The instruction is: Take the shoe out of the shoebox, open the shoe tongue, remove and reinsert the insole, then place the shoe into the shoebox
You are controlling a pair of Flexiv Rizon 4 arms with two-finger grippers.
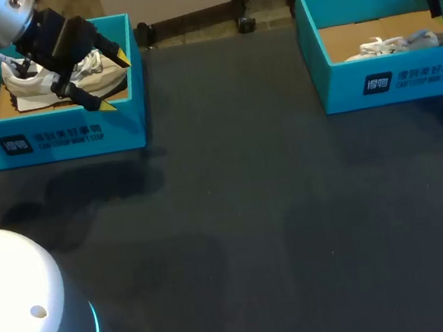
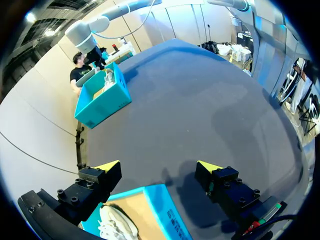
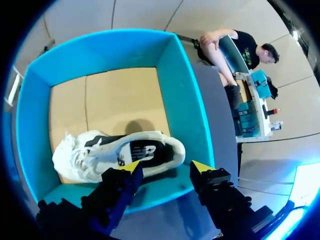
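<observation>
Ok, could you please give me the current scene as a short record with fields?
table: dark surface, a box at each far corner
left shoebox: teal, open
left shoe: white sneaker, lying inside the left shoebox
left pincer: open, above the left shoebox, holding nothing
right shoebox: teal, open
right shoe: white sneaker, lying inside the right shoebox
right pincer: open, above the right shoebox, holding nothing
task stage: no shoe taken out yet

Logo print, unreadable, on left shoebox and right shoebox
</observation>
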